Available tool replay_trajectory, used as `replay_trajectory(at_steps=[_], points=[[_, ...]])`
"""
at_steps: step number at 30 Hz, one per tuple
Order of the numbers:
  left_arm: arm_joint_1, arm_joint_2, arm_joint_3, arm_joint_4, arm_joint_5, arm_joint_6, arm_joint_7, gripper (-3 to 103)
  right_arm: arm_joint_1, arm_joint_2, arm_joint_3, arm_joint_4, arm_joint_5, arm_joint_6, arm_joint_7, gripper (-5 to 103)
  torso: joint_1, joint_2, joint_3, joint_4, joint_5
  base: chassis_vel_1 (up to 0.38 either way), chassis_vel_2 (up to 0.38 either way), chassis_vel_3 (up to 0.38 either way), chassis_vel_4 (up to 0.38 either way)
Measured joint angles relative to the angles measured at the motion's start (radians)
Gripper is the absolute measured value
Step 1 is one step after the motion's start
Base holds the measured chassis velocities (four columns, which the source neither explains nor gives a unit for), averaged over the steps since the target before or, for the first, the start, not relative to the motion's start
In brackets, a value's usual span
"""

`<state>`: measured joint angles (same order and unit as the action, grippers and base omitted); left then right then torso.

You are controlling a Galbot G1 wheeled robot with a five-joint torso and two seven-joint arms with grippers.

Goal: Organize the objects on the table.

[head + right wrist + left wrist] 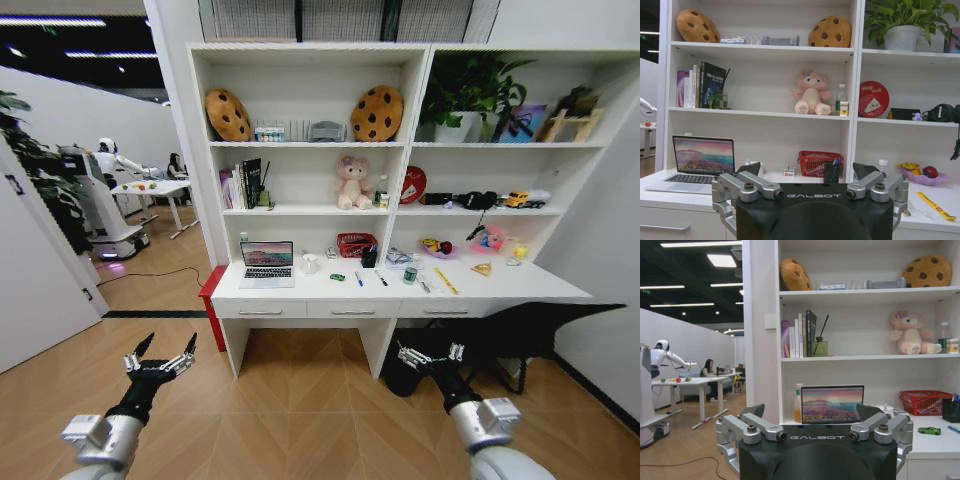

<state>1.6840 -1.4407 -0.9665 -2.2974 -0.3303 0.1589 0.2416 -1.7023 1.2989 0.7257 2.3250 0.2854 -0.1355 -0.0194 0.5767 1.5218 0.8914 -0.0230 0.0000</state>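
The long white table (500,290) stands ahead of me, joined to tall shelving. On it are a silver laptop (267,263), a tiny green toy car (338,277), a blue pen (358,279), a black pen (381,279), a small bottle (409,274) and a yellow ruler (445,281). My left gripper (168,345) and right gripper (430,350) hang high over the wooden floor, well short of the desk, both open and empty. The left wrist view looks past the left gripper (812,412) to the laptop (832,404) and car (929,430). Beyond the right gripper (809,170) lie the laptop (697,162) and ruler (936,205).
A red basket (356,244) and a black pen cup (369,257) sit at the back of the desk. A dark chair (540,330) is tucked under its right end, a red stool (210,300) at its left. Another robot (100,195) stands far left.
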Motion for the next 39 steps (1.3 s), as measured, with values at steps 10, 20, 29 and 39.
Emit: replay_trajectory(at_steps=[10, 20, 29, 39], points=[[-0.016, 0.001, 0.023, 0.004, 0.02, 0.021, -0.01, 100, 0.006, -0.006, 0.02, -0.016, 0.018, 0.001, 0.003, 100, 0.0, 0.0, 0.0, 0.0, 0.0, 0.0, 0.0, 0.0, 0.0], [-0.018, 0.009, 0.024, 0.002, 0.029, 0.026, -0.01, 100, 0.018, -0.013, 0.024, -0.028, 0.033, -0.001, 0.003, 100, 0.0, 0.0, 0.0, -0.0001, -0.0001, -0.004, 0.006, 0.006, -0.003], [-0.015, 0.011, 0.025, 0.005, 0.03, 0.026, -0.008, 100, 0.02, -0.011, 0.018, -0.034, 0.032, -0.002, 0.002, 100, 0.0, 0.0, 0.0, 0.0, 0.0001, -0.131, 0.131, 0.146, -0.134], [-0.023, 0.012, 0.026, 0.013, 0.029, 0.027, -0.003, 100, 0.02, -0.006, 0.018, -0.036, 0.027, 0.0, 0.002, 100, 0.0, 0.0, 0.0, 0.0001, 0.0023, -0.253, 0.261, 0.257, -0.254]])
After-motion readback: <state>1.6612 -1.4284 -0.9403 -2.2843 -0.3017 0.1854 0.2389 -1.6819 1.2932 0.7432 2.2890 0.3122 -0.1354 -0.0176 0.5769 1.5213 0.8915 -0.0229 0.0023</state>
